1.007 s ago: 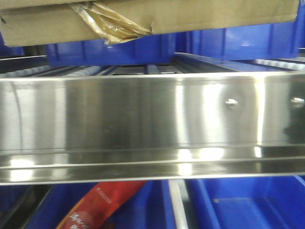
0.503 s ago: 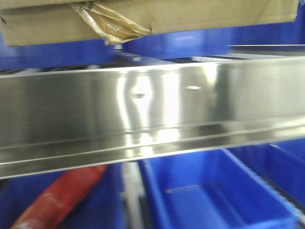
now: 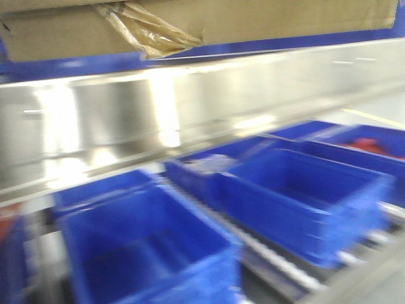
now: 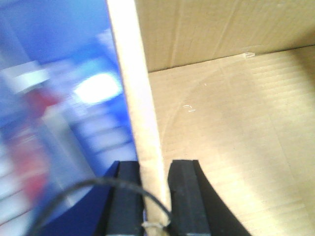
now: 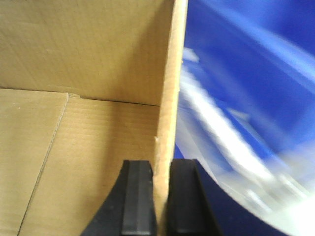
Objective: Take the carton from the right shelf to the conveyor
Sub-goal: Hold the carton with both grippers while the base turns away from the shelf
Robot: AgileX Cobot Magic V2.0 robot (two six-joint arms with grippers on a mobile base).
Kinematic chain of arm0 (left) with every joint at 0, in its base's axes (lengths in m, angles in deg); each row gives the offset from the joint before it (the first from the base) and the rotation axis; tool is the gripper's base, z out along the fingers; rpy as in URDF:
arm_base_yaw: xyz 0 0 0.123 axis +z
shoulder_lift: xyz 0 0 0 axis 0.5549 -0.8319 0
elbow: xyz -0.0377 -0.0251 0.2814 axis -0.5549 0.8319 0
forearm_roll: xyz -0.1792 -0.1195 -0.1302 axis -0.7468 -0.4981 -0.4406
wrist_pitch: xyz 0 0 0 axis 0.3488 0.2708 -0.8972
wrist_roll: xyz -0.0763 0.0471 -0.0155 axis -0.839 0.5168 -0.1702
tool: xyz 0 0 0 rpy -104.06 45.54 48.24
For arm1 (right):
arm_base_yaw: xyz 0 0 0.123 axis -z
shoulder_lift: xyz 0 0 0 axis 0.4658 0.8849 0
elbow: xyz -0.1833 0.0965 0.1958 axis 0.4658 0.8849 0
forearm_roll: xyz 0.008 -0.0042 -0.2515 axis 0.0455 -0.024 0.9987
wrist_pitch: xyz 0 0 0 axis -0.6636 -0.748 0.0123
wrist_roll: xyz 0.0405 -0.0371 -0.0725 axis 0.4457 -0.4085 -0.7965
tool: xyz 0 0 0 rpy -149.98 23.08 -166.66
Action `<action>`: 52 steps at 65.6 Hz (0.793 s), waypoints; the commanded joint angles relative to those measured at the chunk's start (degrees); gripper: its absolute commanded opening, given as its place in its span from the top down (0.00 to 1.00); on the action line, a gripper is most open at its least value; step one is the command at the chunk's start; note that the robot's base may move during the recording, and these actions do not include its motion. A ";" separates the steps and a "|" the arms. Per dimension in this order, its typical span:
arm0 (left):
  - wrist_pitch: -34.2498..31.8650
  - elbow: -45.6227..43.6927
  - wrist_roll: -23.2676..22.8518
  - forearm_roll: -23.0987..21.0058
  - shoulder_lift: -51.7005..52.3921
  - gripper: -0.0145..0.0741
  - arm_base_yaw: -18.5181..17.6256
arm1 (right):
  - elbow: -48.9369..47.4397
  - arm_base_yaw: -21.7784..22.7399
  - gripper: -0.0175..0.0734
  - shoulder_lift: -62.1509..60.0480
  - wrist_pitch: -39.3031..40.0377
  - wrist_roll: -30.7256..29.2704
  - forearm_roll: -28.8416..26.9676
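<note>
The carton [image 3: 266, 22], brown cardboard with a wad of yellowish tape [image 3: 149, 31], fills the top edge of the front view, held above the right shelf's shiny steel rail [image 3: 209, 101]. In the left wrist view my left gripper [image 4: 155, 196] is shut on the carton's left wall [image 4: 132, 83], one black finger on each side. My right gripper [image 5: 161, 196] is likewise shut on the carton's right wall [image 5: 170, 83]. The open carton's inside floor [image 4: 236, 142] is bare. The conveyor is out of view.
Below the slanting rail, several blue plastic bins [image 3: 297, 190] sit in rows on white rollers [image 3: 278, 263]; one at the far right holds something red [image 3: 373, 145]. The surroundings are motion-blurred. Blue bins also streak past beside the carton walls [image 5: 246, 73].
The shelf rail has slid left and upward and now slants; blue bins have swung into view below it. The carton keeps its place at the top of the frame, with both grippers holding it.
</note>
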 commanded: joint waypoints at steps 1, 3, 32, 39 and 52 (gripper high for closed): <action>-2.39 -0.46 0.51 -3.21 1.05 0.86 -0.59 | -0.23 -0.11 0.88 -0.39 4.32 -0.64 -0.33; -2.39 -0.46 0.51 -3.21 1.05 0.86 -0.59 | -0.23 -0.11 0.88 -0.39 4.32 -0.64 -0.33; -2.58 -0.46 0.51 -3.21 1.05 0.86 -0.59 | -0.23 -0.11 0.88 -0.39 4.32 -0.64 -0.33; -2.58 -0.46 0.51 -3.21 1.05 0.86 -0.59 | -0.23 -0.11 0.88 -0.39 4.32 -0.64 -0.33; -2.58 -0.46 0.51 -3.21 1.05 0.86 -0.59 | -0.23 -0.11 0.88 -0.39 4.32 -0.64 -0.33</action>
